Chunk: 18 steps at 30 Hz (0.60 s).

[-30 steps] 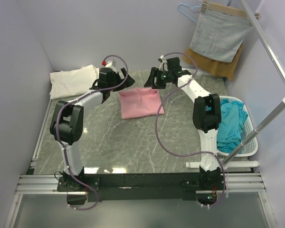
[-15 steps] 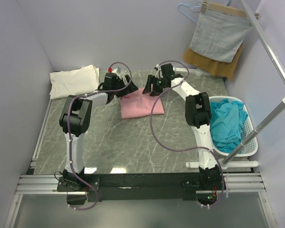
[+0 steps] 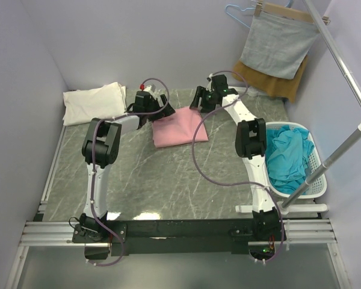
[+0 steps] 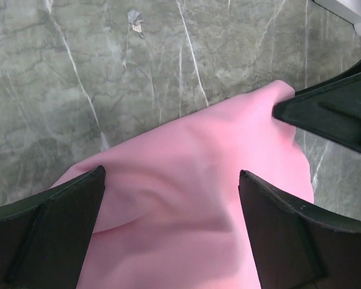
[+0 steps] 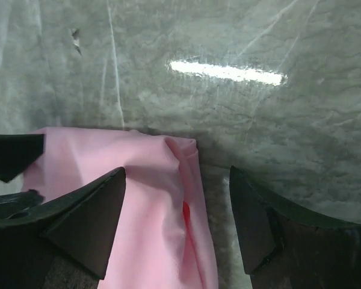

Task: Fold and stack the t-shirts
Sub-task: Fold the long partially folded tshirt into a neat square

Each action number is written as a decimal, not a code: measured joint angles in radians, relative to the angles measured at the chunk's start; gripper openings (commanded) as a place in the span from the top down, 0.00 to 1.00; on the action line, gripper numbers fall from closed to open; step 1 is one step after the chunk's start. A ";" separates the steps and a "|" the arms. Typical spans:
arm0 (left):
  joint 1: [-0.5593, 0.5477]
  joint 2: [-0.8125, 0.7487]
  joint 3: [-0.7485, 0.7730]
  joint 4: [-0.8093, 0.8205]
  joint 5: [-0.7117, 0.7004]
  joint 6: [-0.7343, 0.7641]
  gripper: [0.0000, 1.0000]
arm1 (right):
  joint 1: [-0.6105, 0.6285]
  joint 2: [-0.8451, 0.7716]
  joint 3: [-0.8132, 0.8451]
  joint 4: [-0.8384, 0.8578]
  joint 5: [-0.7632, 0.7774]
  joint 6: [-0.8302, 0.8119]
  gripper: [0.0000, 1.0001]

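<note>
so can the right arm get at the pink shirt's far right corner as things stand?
Probably yes. The right claw hangs open just over that corner of the pink shirt, which lies uncovered on the table. The left claw is open over the shirt's other far corner and looks clear of it.

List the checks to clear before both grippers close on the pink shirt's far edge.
1. Left gripper open above the folded pale pink cotton t-shirt: ok.
2. Right gripper open over that shirt's far corner: ok.
3. Fingers low enough to catch cloth: ok.
4. Grippers apart, not touching each other: ok.
5. Folded cream-white cotton t-shirt lying flat at the far left of the grey-green marbled table, free to stack on: ok.
</note>
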 measured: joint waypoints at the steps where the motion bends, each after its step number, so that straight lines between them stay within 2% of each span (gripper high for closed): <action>1: 0.002 0.006 0.006 0.001 0.001 0.003 0.01 | -0.008 0.002 0.000 0.000 -0.005 0.008 0.24; 7: 0.013 0.011 0.038 -0.041 -0.018 0.030 0.01 | -0.032 -0.001 -0.013 0.013 0.008 0.028 0.23; 14: 0.027 0.002 0.037 -0.035 -0.043 0.051 0.00 | -0.031 -0.168 -0.314 0.142 0.006 0.029 0.19; 18: 0.030 -0.062 0.002 -0.033 -0.091 0.059 0.00 | -0.025 -0.190 -0.332 0.107 0.001 0.004 0.20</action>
